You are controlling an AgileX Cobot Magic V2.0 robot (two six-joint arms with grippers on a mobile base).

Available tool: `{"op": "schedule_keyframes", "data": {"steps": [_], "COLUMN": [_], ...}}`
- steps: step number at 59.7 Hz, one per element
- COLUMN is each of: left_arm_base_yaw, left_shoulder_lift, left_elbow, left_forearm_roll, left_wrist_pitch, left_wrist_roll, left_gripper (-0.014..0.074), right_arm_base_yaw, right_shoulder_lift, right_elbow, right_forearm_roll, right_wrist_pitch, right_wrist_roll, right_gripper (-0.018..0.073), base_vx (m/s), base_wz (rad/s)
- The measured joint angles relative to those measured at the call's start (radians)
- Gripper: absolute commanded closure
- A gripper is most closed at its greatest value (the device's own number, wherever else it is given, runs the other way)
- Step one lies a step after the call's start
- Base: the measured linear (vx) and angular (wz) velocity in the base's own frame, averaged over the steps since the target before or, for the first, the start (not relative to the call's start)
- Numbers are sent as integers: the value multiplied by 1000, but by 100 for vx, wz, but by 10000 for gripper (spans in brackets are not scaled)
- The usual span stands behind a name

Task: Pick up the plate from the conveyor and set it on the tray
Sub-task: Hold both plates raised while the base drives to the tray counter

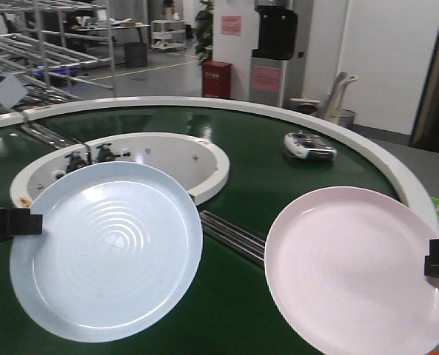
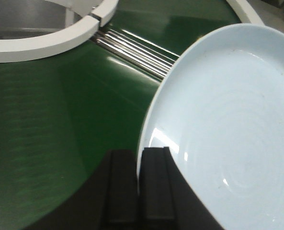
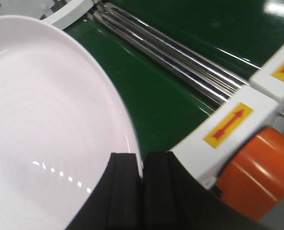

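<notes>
A pale blue plate (image 1: 108, 248) (image 2: 232, 124) hangs tilted above the dark green conveyor (image 1: 249, 170). My left gripper (image 1: 35, 223) (image 2: 140, 155) is shut on its left rim. A pale pink plate (image 1: 352, 270) (image 3: 46, 129) is held the same way over the belt at the right, with my right gripper (image 1: 429, 266) (image 3: 142, 160) shut on its right rim. Both plates are off the belt. The tray is out of view.
The conveyor's white inner ring (image 1: 167, 151) and steel rollers (image 1: 230, 233) (image 3: 180, 55) lie between the plates. A small white device (image 1: 309, 145) rides the belt at the far right. An orange part (image 3: 256, 172) sits outside the white outer rim (image 3: 237, 120). Grey roller racks (image 1: 27, 52) stand at back left.
</notes>
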Motion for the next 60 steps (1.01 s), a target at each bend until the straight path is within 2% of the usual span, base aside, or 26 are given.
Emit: {"op": "schedule_keyframes", "data": {"steps": [60], "left_arm_base_yaw": [0], "left_shoulder_lift": [0], "left_elbow": [0], "left_forearm_roll": [-1], "left_wrist_pitch": [0], "left_wrist_roll": [0], "left_gripper": [602], "right_arm_base_yaw": [0], "right_shoulder_lift": [0], "right_elbow": [0], "right_forearm_roll": [0], "right_wrist_pitch": [1], "right_wrist_roll": [0], "right_gripper": [572], "base_vx": [-14], "base_wz": [-55]}}
